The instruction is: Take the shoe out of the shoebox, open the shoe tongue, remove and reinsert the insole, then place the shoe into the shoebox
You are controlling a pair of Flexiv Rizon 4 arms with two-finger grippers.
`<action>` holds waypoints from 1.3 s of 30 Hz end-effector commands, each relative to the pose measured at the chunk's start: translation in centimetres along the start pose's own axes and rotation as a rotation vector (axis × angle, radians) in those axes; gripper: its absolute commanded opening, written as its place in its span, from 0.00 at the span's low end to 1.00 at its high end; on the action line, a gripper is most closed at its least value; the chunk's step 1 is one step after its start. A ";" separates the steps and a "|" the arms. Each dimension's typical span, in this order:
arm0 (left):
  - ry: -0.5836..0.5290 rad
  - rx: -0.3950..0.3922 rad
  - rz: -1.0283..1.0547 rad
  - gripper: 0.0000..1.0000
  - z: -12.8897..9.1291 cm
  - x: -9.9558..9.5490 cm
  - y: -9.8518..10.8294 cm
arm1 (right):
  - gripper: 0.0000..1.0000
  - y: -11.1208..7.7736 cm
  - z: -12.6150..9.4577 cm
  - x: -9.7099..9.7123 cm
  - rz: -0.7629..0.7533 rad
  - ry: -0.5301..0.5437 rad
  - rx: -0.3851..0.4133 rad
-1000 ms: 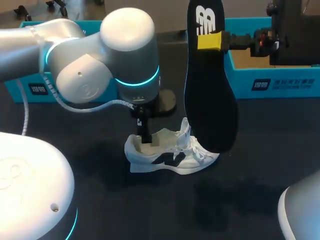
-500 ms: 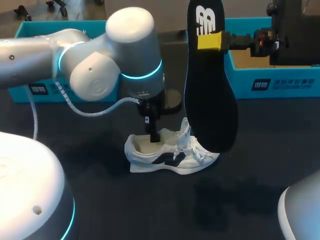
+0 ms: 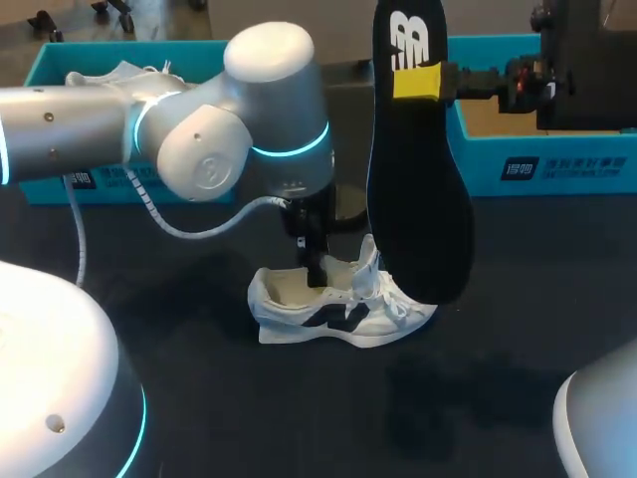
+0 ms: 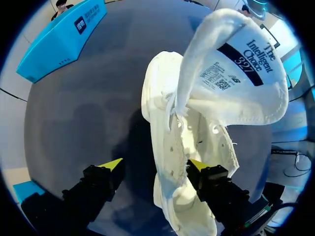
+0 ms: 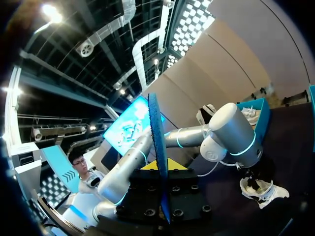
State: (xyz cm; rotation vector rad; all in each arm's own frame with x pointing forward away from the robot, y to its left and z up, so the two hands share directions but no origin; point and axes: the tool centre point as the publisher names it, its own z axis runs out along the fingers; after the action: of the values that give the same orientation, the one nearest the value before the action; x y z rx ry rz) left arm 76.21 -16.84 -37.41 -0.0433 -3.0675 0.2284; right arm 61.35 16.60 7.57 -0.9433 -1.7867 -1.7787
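now the white lace-up sneaker with black side marks [image 3: 343,317] sits upright on the dark worktop [image 3: 498,388], in front of the teal cardboard shoebox [image 3: 557,164], its padded white tongue [image 4: 236,69] lifted so the printed label shows. the left tool [image 4: 155,164] reaches down at the shoe's opening, released, one yellow tip inside the collar, the other outside over the worktop, the side wall between them. the right tool [image 3: 416,82] is clenched on the long black foam insole [image 3: 418,209], holding it on end, up off the worktop.
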 end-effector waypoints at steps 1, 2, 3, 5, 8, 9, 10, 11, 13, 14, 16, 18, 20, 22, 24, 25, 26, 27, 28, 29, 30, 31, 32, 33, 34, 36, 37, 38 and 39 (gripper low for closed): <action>0.013 -0.004 0.000 0.76 0.8 -0.2 -0.5 | 0.00 0.2 0.5 0.0 0.002 -0.002 0.001; 0.013 -0.005 0.001 0.76 0.9 -0.1 -0.5 | 0.00 0.2 0.5 0.0 0.002 -0.002 0.001; 0.016 -0.004 0.002 0.76 0.9 0.0 -0.5 | 0.00 0.2 0.5 0.0 0.002 -0.002 0.001; 0.021 -0.003 0.003 0.75 1.1 0.2 -0.6 | 0.00 0.2 0.5 0.0 0.002 -0.002 0.001; 0.030 -0.006 0.007 0.74 1.5 0.5 -0.7 | 0.00 0.2 0.5 0.0 0.002 -0.002 0.001; 0.034 -0.009 0.008 0.75 1.6 0.5 -0.8 | 0.00 0.2 0.5 0.0 0.002 -0.002 0.001; 0.037 -0.010 0.009 0.75 1.7 0.6 -0.8 | 0.00 0.2 0.5 0.0 0.002 -0.002 0.001; 0.038 -0.010 0.009 0.73 1.8 0.6 -0.8 | 0.00 0.2 0.5 0.0 0.002 -0.002 0.001; 0.041 -0.011 0.008 0.70 1.8 0.7 -0.8 | 0.00 0.2 0.5 0.0 0.002 -0.002 0.001; 0.042 -0.010 0.007 0.61 1.9 0.7 -0.8 | 0.00 0.2 0.5 0.0 0.002 -0.002 0.001; 0.043 -0.010 0.005 0.50 1.8 0.7 -0.7 | 0.00 0.2 0.5 0.0 0.002 -0.002 0.001; 0.043 -0.009 0.005 0.48 1.7 0.7 -0.6 | 0.00 0.2 0.5 0.0 0.002 -0.002 0.001; 0.041 -0.009 0.003 0.48 1.5 0.7 -0.4 | 0.00 0.2 0.5 0.0 0.002 -0.002 0.001; 0.040 -0.011 0.004 0.49 1.5 0.7 -0.2 | 0.00 0.2 0.5 0.0 0.002 -0.002 0.001; 0.041 -0.012 0.004 0.50 1.5 0.7 0.0 | 0.00 0.2 0.5 0.0 0.002 -0.002 0.001; 0.042 -0.014 0.003 0.49 1.6 0.6 0.1 | 0.00 0.2 0.5 0.0 0.002 -0.002 0.001; 0.044 -0.015 0.002 0.49 1.7 0.6 0.1 | 0.00 0.2 0.5 0.0 0.002 -0.002 0.001; 0.049 -0.015 0.002 0.48 1.7 0.6 0.1 | 0.00 0.2 0.5 0.0 0.002 -0.002 0.001; 0.051 -0.014 0.002 0.47 1.8 0.6 0.1 | 0.00 0.2 0.5 0.0 0.002 -0.002 0.001; 0.052 -0.013 0.003 0.46 1.8 0.7 0.1 | 0.00 0.2 0.5 0.0 0.002 -0.002 0.001; 0.054 -0.012 0.005 0.42 1.8 0.8 0.1 | 0.00 0.2 0.5 0.0 0.002 -0.002 0.001; 0.054 -0.010 0.007 0.38 1.8 0.8 0.1 | 0.00 0.2 0.5 0.0 0.002 -0.002 0.001; 0.055 -0.008 0.008 0.34 1.8 0.9 0.0 | 0.00 0.2 0.5 0.0 0.002 -0.002 0.001; 0.056 -0.006 0.011 0.29 1.8 1.0 0.0 | 0.00 0.2 0.5 0.0 0.002 -0.002 0.001; 0.058 -0.003 0.013 0.23 1.8 1.0 0.0 | 0.00 0.2 0.5 0.0 0.002 -0.002 0.001; 0.064 0.004 0.016 0.07 1.7 1.2 0.0 | 0.00 0.2 0.5 0.0 0.002 -0.002 0.001; 0.068 0.006 0.019 0.00 1.7 1.3 0.0 | 0.00 0.2 0.5 0.0 0.002 -0.002 0.001; 0.074 0.008 0.026 0.00 1.7 1.3 0.0 | 0.00 0.2 0.5 0.0 0.002 -0.002 0.001; 0.083 0.007 0.035 0.00 1.7 1.4 0.0 | 0.00 0.2 0.5 0.0 0.002 -0.002 0.001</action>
State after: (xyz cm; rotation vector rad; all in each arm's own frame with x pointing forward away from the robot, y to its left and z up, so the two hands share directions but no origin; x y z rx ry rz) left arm 74.77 -17.30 -38.96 -0.0851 -2.9968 0.2262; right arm 61.35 16.59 7.58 -0.9434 -1.7868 -1.7786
